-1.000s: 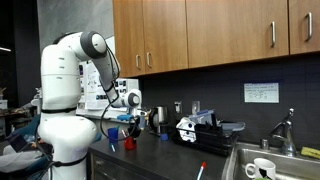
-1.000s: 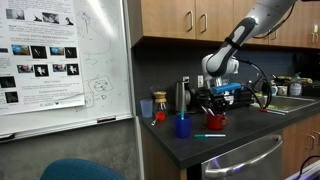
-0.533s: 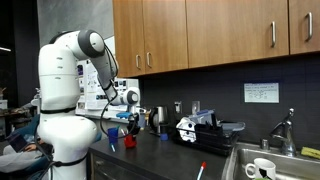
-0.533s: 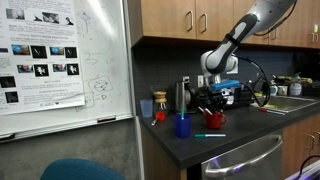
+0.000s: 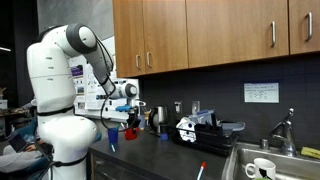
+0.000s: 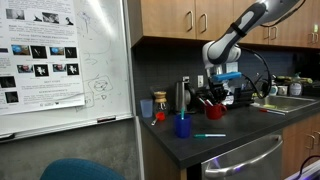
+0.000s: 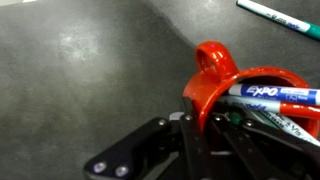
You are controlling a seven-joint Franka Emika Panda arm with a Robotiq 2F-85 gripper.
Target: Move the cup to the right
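Red cup (image 7: 215, 65) now raised off the worktop (image 7: 90, 60), rim pinched by the claw (image 7: 205, 118); one red, two blue cups (image 6: 182, 126).

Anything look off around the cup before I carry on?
Yes. The red cup is stuffed with markers that stick out past its rim, so a tilt may spill them. One green marker lies loose on the counter nearby.

Both exterior views look along the counter (image 5: 165, 152) (image 6: 235, 135) from opposite ends, well back, sharing its middle stretch; the wrist view looks down on it closely.
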